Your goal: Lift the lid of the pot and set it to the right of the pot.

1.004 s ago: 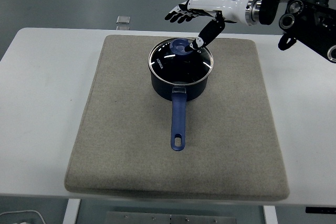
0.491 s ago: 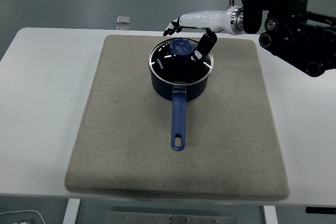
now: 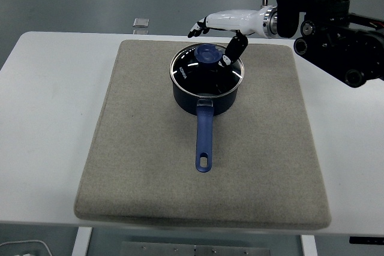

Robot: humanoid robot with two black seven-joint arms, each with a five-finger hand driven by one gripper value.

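Your pot (image 3: 207,85) sits on the far half of the grey mat (image 3: 150,166), a little right of the mat's centre line, with its glass lid (image 3: 204,71) seated flat on the rim and the blue knob (image 3: 207,53) toward the far side of the lid. The blue handle (image 3: 204,142) points straight back at you, toward the table's near edge.

Your right hand (image 3: 223,23) reaches in from the right, above the pot's far right rim. Its fingers (image 3: 197,29) are stretched out and loosely spread, pointing left beyond the knob, while the thumb (image 3: 233,48) hangs down just right of the knob, its tip over the glass. It grips nothing; whether the thumb tip touches the lid you cannot tell.

To the right of the pot you have a bare strip of mat up to its right edge, then open white table (image 3: 354,148). The mat's far edge lies close behind the pot. A small clear object (image 3: 140,23) rests at the table's far edge, well left of the hand.
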